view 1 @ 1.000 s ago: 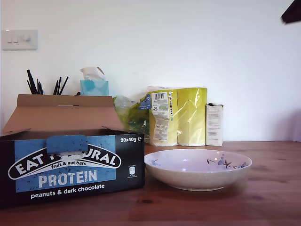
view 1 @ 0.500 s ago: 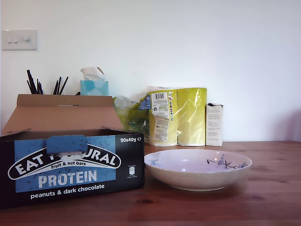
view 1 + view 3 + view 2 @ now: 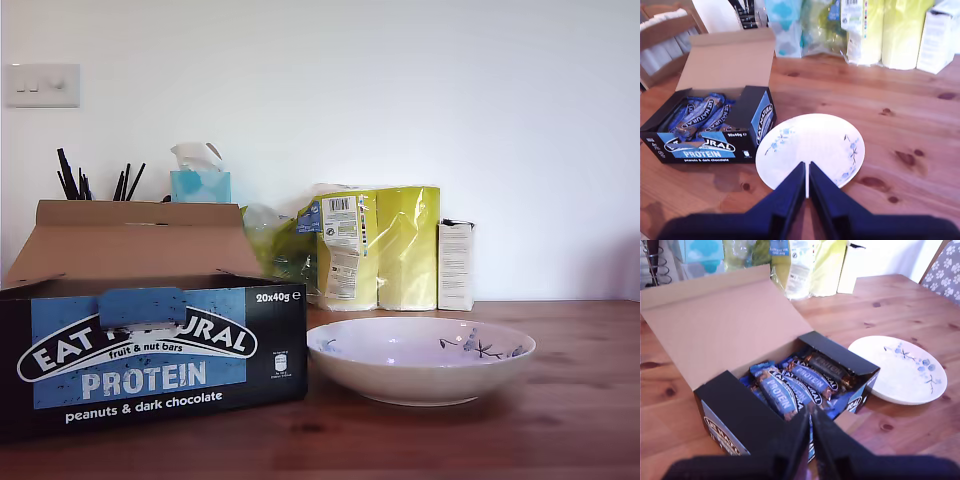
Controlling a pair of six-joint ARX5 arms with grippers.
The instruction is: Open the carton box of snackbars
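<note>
The carton box [image 3: 150, 350] stands on the wooden table at the exterior view's left, black with a blue "EAT NATURAL PROTEIN" panel. Its brown lid [image 3: 130, 245] is folded back and leans rearward. The first wrist view looks down into the open carton box [image 3: 740, 415], where several blue-wrapped snackbars [image 3: 795, 382] lie. My first gripper [image 3: 810, 412] hovers above the box's near edge, shut and holding nothing. My second gripper [image 3: 806, 170] is shut and holds nothing, above the near rim of a white bowl [image 3: 812, 150], with the carton box [image 3: 705, 145] beside the bowl. Neither gripper shows in the exterior view.
A white flower-patterned bowl [image 3: 420, 360] sits just to the right of the box in the exterior view. Against the wall stand a yellow pack of paper rolls [image 3: 385, 245], a small white box [image 3: 456, 265], a tissue box [image 3: 200, 185] and black sticks [image 3: 75, 180].
A dark piece of an arm at the exterior view's top right corner one second ago has left the picture. The box, lid and bowl have not moved.
</note>
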